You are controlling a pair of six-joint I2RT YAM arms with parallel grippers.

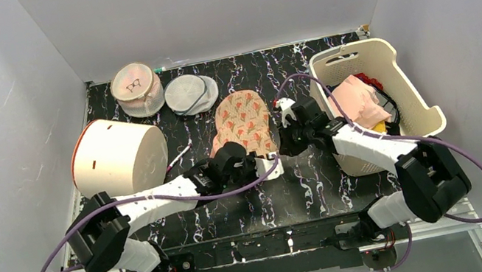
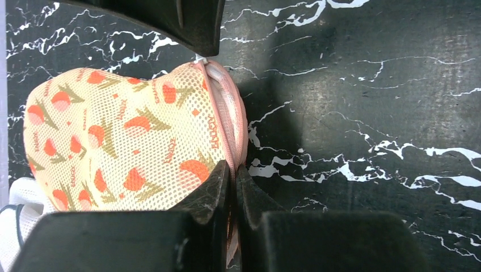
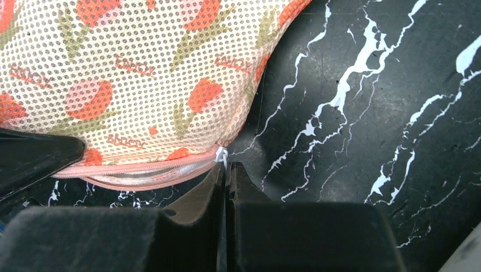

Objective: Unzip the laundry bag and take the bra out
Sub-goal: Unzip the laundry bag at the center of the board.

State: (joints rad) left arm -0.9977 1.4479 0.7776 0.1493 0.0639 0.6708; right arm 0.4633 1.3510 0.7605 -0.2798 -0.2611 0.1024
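The laundry bag [image 1: 243, 122] is a peach case with red prints, lying flat mid-table. My left gripper [image 1: 268, 169] is shut on its pink zip edge at the near end; the left wrist view shows the pink trim [image 2: 231, 127] pinched between the jaws [image 2: 233, 170]. My right gripper [image 1: 283, 145] is shut on the white zipper pull [image 3: 221, 156] at the bag's near right side [image 3: 226, 165]. The zip [image 3: 142, 170] is parted a little left of the pull. The bra is hidden.
A cream round bin [image 1: 118, 156] lies on its side at left. A pink mesh pouch [image 1: 137, 89] and a white mesh pouch [image 1: 190, 94] sit at the back. A cream basket [image 1: 416, 94] of clothes stands at right.
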